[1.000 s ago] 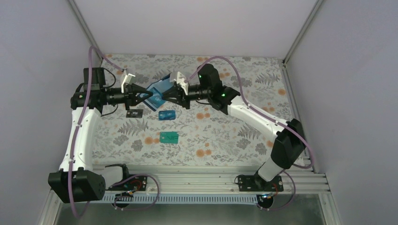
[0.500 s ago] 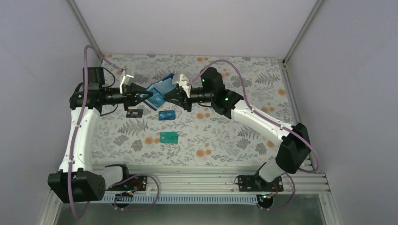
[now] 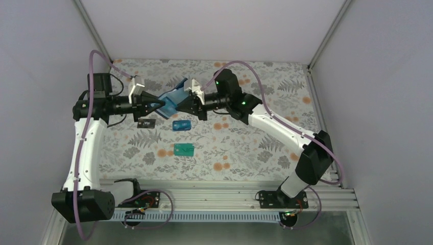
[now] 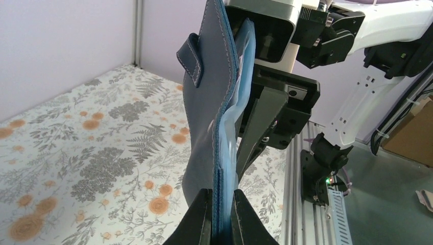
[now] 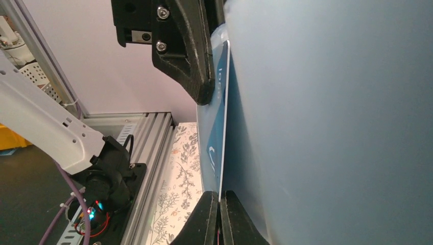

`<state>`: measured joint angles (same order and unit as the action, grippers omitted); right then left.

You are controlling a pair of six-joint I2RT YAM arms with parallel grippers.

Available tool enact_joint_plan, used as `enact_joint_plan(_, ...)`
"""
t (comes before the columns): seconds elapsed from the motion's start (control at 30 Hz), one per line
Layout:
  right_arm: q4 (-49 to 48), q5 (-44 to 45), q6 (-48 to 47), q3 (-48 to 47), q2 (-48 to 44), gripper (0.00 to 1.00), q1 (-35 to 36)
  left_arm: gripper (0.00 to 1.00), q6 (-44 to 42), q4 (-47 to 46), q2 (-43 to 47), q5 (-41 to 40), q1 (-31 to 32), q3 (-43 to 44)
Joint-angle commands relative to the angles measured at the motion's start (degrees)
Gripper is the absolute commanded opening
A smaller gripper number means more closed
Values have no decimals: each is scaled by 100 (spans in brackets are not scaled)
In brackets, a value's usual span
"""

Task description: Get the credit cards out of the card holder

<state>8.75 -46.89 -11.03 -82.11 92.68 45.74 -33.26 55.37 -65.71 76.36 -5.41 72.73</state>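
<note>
Floral-print cloth-covered table [image 3: 265, 148] with grey ferns and orange blooms, two white-and-black arms reaching in over it from the near edge. Both meet above the far-left part of the cloth.

Dark navy book-like leather card holder [image 3: 171, 98] with lighter grey-blue inner pockets is up in the air between the two grippers, off the table, standing roughly on edge. Tab clasp hangs off its outer face in the left wrist view.

Left gripper [image 4: 219, 214]: fingers clamped tight on the lower edge of the card holder [image 4: 209, 102], stitched edge sandwiched between the tips.

Right gripper [image 5: 219, 204]: tips closed down on the edge of a thin bright blue card with pale marks [image 5: 214, 132]. This card lies flat against the holder's inner pocket [image 5: 332, 127]; can't tell how much of it is inside.

On the cloth, below the holder: teal-green flat card [image 3: 184, 149] nearest the arm bases, loose blue card [image 3: 181, 125] further back, small dark card [image 3: 146, 123] to its left. All three apart from each other.
</note>
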Motion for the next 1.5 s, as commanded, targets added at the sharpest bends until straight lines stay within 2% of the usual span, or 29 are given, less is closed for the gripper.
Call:
enact_joint_plan(0.0,-333,-176,1,167,-259,4,109,2,39,-200,152,475,132,-89)
enact_joint_plan(0.3,-143,550,219,191,-321,4,-148,2,183,-435,173,405,145,-377)
enact_joint_plan(0.63,-118,289,362,132,-253,4,-182,3,722,-915,91,589,145,-628)
enact_joint_plan(0.77,-56,183,382,133,-301,4,-226,9,699,-914,63,638,145,-656)
enact_joint_plan(0.97,23,208,374,44,-352,4,-261,10,702,-900,50,643,146,-685)
enact_joint_plan(1.07,63,250,374,13,-356,4,-305,17,649,-847,55,681,145,-673)
enact_joint_plan(1.3,65,216,377,10,-396,4,-337,18,586,-787,53,740,154,-672)
enact_joint_plan(1.47,114,233,340,25,-499,4,-370,22,525,-741,58,753,154,-688)
